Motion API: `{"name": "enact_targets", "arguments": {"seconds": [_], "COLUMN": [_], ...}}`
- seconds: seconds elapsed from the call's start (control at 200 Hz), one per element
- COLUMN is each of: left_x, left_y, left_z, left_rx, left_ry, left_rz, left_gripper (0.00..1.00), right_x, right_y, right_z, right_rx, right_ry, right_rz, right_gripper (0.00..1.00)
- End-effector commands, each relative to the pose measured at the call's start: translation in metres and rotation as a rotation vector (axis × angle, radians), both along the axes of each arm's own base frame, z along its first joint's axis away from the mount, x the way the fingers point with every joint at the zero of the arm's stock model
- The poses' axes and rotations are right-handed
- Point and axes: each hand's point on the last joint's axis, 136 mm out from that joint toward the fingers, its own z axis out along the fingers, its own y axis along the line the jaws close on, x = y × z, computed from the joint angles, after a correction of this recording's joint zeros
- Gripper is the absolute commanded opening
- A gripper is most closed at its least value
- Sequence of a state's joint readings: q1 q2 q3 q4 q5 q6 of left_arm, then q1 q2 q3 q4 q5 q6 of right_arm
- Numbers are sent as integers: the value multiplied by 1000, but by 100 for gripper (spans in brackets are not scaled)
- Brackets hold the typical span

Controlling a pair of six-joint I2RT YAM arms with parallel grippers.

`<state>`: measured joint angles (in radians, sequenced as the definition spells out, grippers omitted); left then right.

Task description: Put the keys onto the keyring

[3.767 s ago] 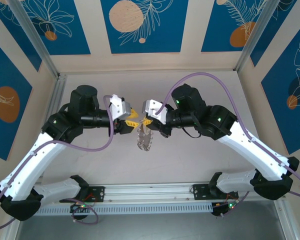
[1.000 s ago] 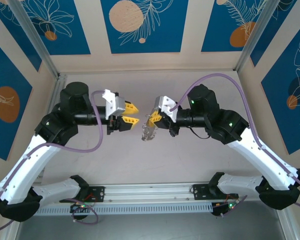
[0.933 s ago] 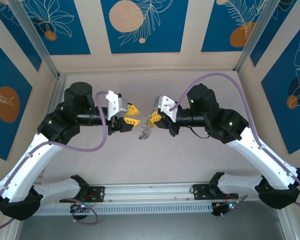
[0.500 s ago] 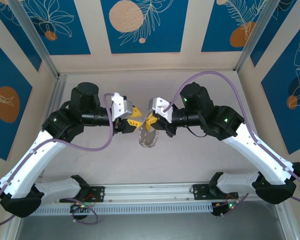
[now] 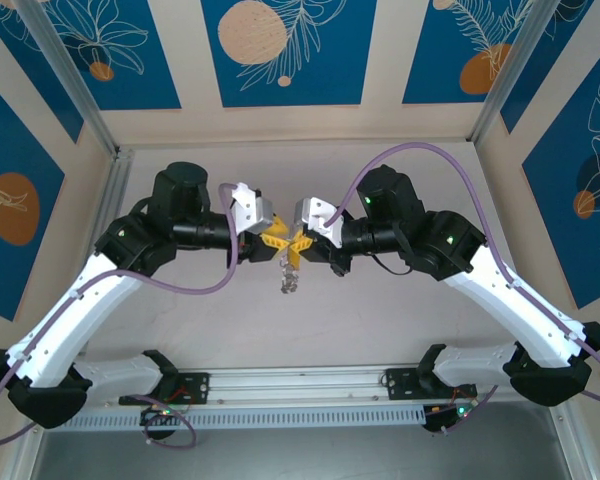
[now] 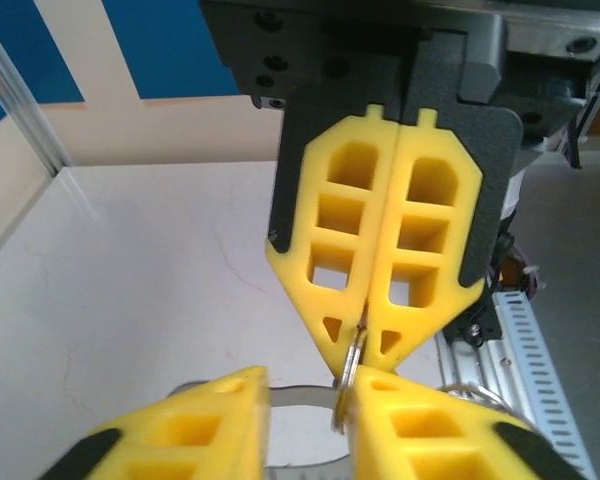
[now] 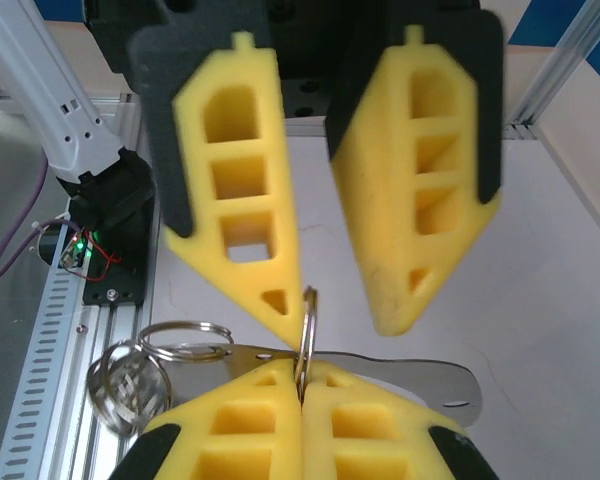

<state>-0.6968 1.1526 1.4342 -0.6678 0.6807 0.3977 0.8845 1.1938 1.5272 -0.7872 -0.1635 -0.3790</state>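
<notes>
Keyring (image 7: 306, 325) held aloft at mid-frame over the worktop (image 5: 380, 330)
Right gripper (image 7: 302, 380) is clenched on the ring (seen edge-on in both wrist views), silvery keys (image 5: 290, 280) dangling below it; left gripper (image 7: 340, 318) has its fingers apart, straddling the ring's upper edge.

Pale tabletop (image 5: 380, 330) took up centre, faint hairline marks on it. Blue wall panels (image 5: 280, 50) with white leaf outlines and orange discs stood at 12, more at 9 and 3. Silver aluminium posts (image 5: 75, 85) slanted at 11 and 1. Aluminium rail (image 5: 300, 383) ran along 6 edge, slotted cable duct (image 5: 280, 418) just below it. Small green light (image 5: 160, 411) glowed at 7.
</notes>
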Motion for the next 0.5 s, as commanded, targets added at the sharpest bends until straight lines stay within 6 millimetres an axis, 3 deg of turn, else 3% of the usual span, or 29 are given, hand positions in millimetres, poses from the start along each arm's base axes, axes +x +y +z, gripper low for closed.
{"name": "enact_targets", "arguments": {"seconds": [0.0, 0.04, 0.29, 0.495], "left_x": [-2, -4, -15, -19], "left_y": [-5, -5, -9, -6], "left_z": [3, 3, 18, 43], "left_rx": [-23, -33, -146, -316], "left_ry": [-12, -11, 35, 48], "left_rz": [-22, -31, -77, -91], "left_gripper": [14, 0, 0, 0], "right_x": [-9, -8, -7, -13], "right_y": [3, 4, 4, 1], "right_z": [16, 16, 19, 25], "right_rx": [45, 48, 84, 140], "right_ry": [-31, -32, -40, -44], "right_rz": [47, 47, 35, 50], "right_gripper": [0, 0, 0, 4]}}
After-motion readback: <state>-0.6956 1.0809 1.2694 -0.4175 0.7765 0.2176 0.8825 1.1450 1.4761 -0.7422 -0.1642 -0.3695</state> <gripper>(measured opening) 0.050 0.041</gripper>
